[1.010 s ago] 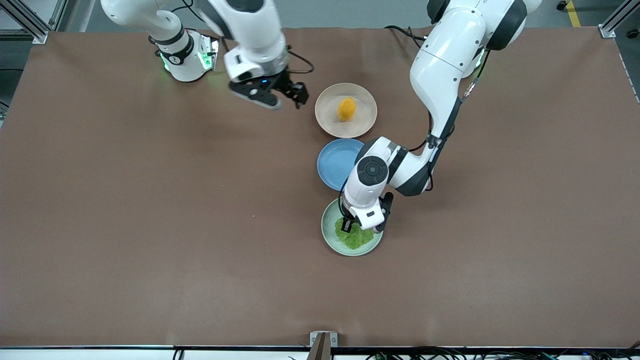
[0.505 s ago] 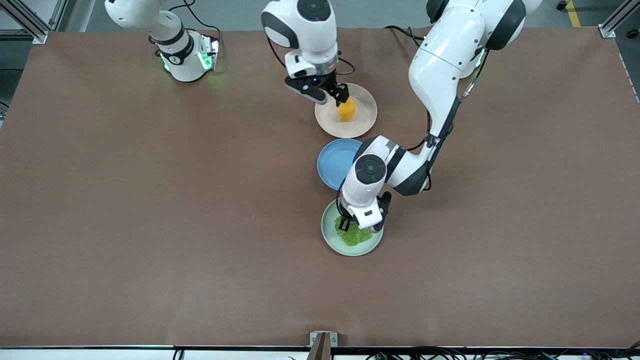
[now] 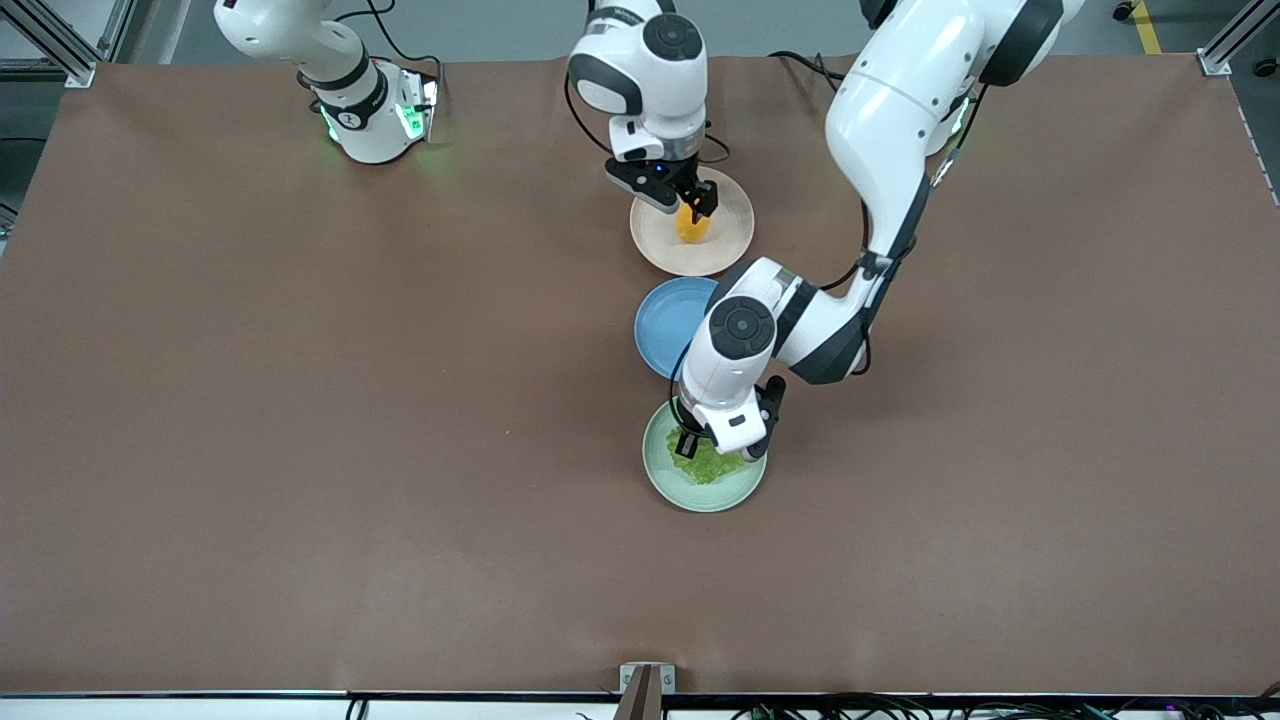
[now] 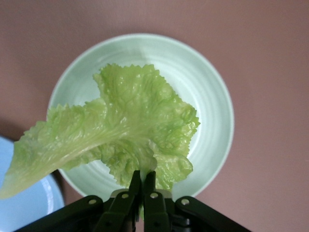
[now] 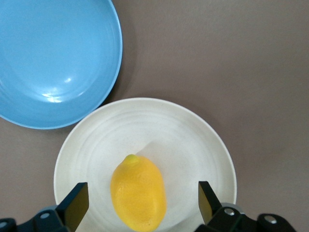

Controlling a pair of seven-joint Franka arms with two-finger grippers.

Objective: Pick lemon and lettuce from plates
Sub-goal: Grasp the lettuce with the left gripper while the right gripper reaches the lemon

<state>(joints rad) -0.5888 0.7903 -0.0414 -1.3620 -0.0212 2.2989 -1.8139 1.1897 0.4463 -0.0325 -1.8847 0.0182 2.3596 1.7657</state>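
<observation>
text: none legible | labels: none | numbers: none | signs: none

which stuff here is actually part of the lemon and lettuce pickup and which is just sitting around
Part of the job:
- lemon, on the beige plate, between the open fingers of the right end effector
- lettuce, pinched by the left end effector over the mint green plate

Just lying about:
- blue plate, between the two other plates
</observation>
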